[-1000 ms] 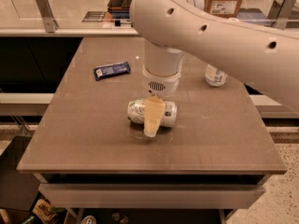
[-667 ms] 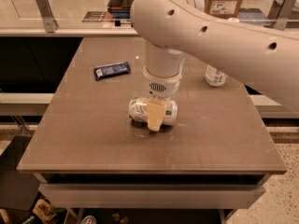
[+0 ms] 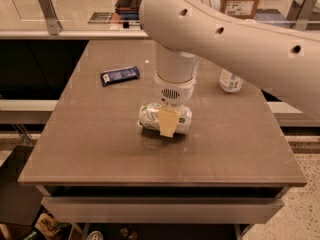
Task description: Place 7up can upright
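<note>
The 7up can (image 3: 150, 116), white-silver with green markings, lies on its side near the middle of the brown table (image 3: 100, 149). My gripper (image 3: 168, 118) comes straight down from the big white arm (image 3: 225, 29) and sits right at the can's middle. It covers the can's centre part. The can rests on the table top.
A dark blue snack bar (image 3: 120, 75) lies at the back left of the table. A clear plastic bottle (image 3: 230, 80) stands at the back right, partly behind my arm. A counter with a cardboard box (image 3: 241, 1) runs behind the table. The table's front edge is close below.
My gripper has shifted slightly down and to the right at the can. The can has stayed lying in the same place.
</note>
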Robot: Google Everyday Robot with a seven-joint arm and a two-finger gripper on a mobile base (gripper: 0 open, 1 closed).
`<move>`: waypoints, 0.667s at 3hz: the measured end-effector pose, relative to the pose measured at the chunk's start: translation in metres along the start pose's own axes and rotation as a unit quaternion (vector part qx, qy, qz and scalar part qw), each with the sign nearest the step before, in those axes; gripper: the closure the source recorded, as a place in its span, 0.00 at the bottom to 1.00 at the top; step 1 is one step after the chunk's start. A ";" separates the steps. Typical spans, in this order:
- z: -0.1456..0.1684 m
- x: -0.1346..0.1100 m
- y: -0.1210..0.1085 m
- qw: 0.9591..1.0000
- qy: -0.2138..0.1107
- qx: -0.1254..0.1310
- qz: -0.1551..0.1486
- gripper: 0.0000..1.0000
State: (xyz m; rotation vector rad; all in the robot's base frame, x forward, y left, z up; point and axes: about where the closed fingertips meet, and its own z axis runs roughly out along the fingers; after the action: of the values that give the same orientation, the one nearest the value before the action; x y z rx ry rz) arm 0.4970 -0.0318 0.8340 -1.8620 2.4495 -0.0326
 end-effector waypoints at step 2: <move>-0.067 0.005 -0.020 0.988 -0.149 0.040 -0.022 1.00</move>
State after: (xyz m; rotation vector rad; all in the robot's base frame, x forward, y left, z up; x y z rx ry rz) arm 0.5111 -0.0436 0.9015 -1.7445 2.1750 0.1320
